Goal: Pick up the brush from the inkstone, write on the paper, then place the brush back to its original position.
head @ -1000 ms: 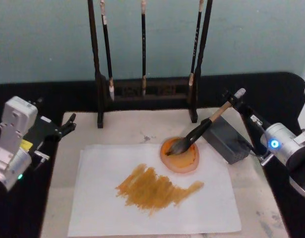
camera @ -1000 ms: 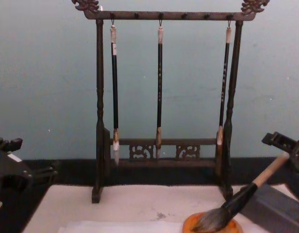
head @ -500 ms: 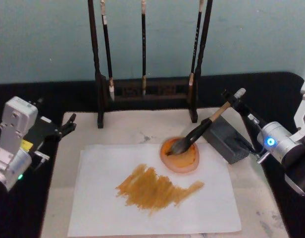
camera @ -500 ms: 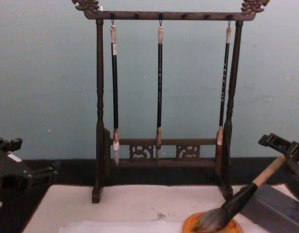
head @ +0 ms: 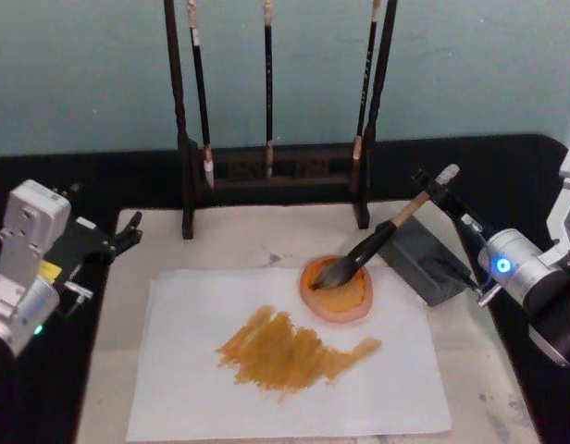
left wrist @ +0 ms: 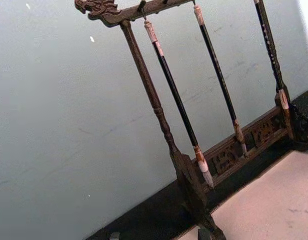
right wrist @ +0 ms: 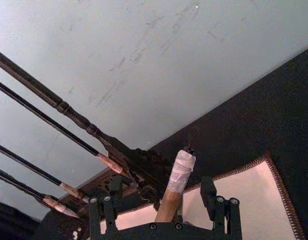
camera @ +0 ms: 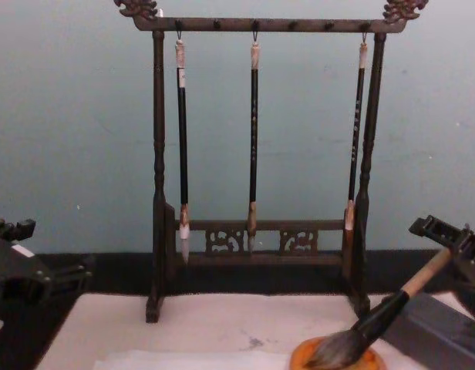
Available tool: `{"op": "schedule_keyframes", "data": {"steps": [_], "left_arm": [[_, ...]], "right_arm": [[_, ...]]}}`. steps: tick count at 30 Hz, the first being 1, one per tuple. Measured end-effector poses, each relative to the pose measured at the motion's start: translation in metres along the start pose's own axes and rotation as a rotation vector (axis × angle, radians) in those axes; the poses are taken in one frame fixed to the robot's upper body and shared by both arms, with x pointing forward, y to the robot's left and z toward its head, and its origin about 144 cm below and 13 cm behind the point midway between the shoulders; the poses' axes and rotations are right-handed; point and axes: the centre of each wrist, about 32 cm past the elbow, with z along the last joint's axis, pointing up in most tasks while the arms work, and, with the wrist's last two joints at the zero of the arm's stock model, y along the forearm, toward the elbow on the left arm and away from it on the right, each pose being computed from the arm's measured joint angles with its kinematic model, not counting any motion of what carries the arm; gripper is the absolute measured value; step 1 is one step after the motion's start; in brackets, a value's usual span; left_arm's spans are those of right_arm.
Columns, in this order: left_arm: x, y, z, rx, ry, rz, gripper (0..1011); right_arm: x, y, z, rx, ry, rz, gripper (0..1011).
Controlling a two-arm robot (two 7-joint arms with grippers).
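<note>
Brush (head: 377, 242) lies with its bristles down in the inkstone (head: 352, 305) and its handle propped across the grey block (head: 422, 264), end cap pointing up and away to the right. Right hand (head: 428, 190) sits around the top of the handle. From its wrist camera the fingers (right wrist: 101, 205) stand apart with a gap on each side of the wood, so nothing is clamped. Paper (head: 192, 370) carries an orange-brown smear (head: 290, 351), but it was there before, and the hand is about to close and pick the brush up. Risk: if the hand closes crooked, a finger could catch the cap or its loop, drag the brush off the block, and roll wet bristles onto the paper or tip the inkstone, which sits at the paper's far edge. Also the block is right under the handle and the stand (head: 266, 171) with three slim brushes (head: 267, 92) is just behind, its right post near the hand, so the room looks tight. Left hand (head: 126, 234) is parked at the left edge of the cream mat (head: 239, 236), well apart from everything.
</note>
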Motion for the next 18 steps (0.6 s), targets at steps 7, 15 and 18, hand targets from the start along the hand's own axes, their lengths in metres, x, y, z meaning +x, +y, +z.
{"op": "schedule_keyframes", "data": {"steps": [7,15,18], "left_arm": [[0.0000,0.0000,0.0000,0.000,0.000,0.000,1010],[0.0000,0.0000,0.0000,0.000,0.000,0.000,1010],[0.0000,0.0000,0.0000,0.000,0.000,0.000,1010]], "right_arm": [[-0.0001,-0.0001,0.0003,0.000,-0.001,0.001,942],[-0.0003,-0.0001,0.0003,0.000,-0.002,0.002,730],[-0.0003,-0.0001,0.0004,0.000,-0.002,0.003,645]]}}
